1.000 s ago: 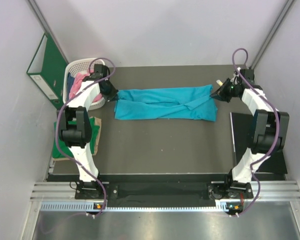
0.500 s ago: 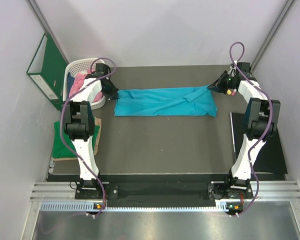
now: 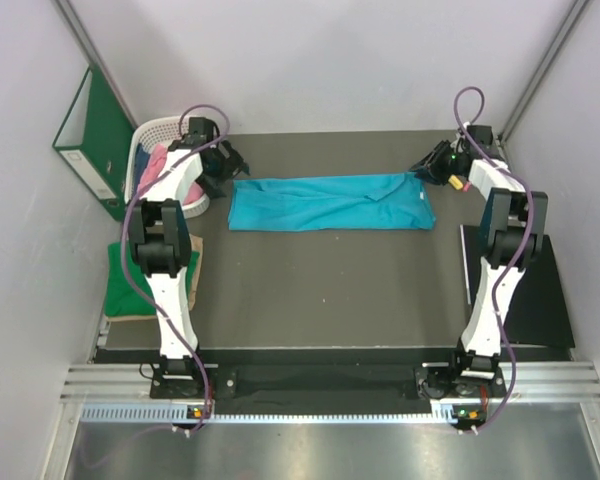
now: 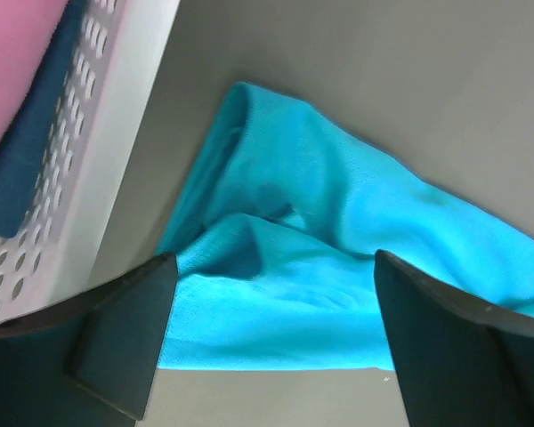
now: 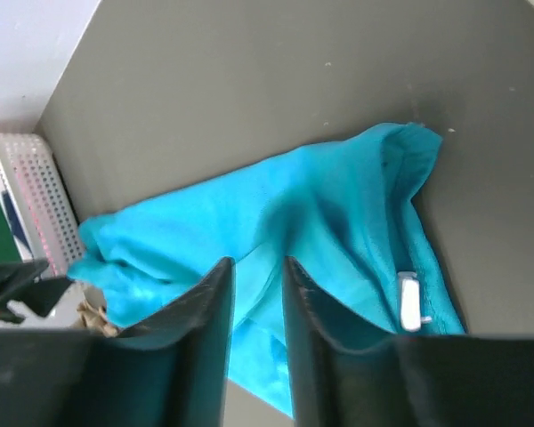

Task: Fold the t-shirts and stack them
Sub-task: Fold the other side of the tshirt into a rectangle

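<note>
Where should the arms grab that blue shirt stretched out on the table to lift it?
Probably its two short ends, one arm each, coming down from above. The teal t-shirt lies flat as a long band across the table, an end near the left gripper and one near the right gripper; flat cloth offers nothing to pinch from the side.

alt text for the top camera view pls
A teal t-shirt, folded into a long strip, lies flat across the far part of the dark table, with the left gripper and right gripper at its two ends. At far left stand a white basket holding pink cloth and a green binder.
</note>
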